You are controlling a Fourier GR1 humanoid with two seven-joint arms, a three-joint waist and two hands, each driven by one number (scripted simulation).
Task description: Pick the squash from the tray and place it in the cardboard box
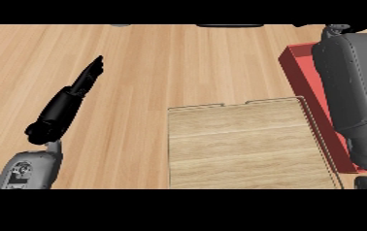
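The cardboard box (243, 147) sits low in the middle of the wooden counter, seen from above with its inside bare. A red tray (297, 65) lies at the right edge, mostly covered by my right forearm. The squash does not show; the arm hides whatever lies in the tray. Only a small part of my right hand (335, 31) peeks out at the upper right, above the tray's far end. My left hand (84, 82) rests open at the left with straight fingers pointing away, well clear of the box.
A dark flat object (229, 25) and a small grey one (120, 25) touch the counter's far edge. Bare wood stretches between my left hand and the box.
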